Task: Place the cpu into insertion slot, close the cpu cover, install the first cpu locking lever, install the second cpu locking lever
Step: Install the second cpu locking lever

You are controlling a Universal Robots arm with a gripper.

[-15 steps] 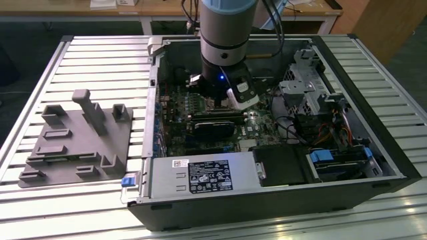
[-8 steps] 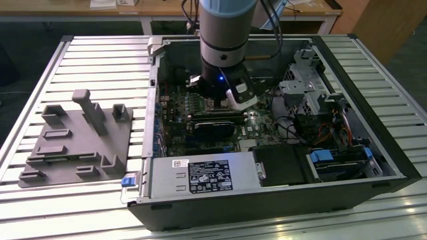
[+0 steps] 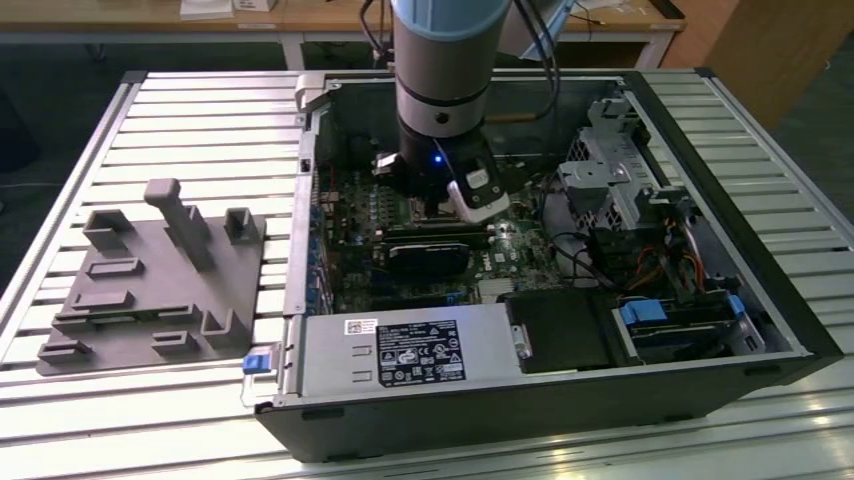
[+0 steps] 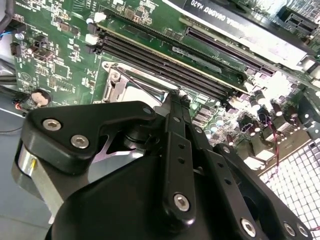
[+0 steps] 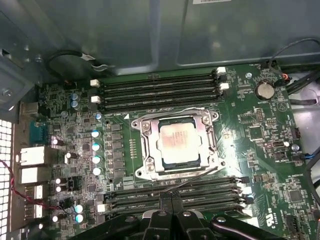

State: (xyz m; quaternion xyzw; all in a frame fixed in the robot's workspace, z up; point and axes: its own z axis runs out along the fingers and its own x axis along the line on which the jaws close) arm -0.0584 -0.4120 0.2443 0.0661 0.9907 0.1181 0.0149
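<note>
While your gripper (image 5: 171, 200) hung low at frame bottom, fingers pressed together on nothing | the cpu (image 5: 178, 143) lay seated in the insertion slot (image 5: 150, 156) at frame centre | the cpu cover (image 5: 207, 131) lay flat around it | a thin locking lever (image 5: 197, 176) slanted between cover and memory slots (image 5: 170, 192).

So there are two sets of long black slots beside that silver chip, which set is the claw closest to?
The memory slots directly ahead of the claw, between it and the cpu. The other set lies beyond the chip.
</note>
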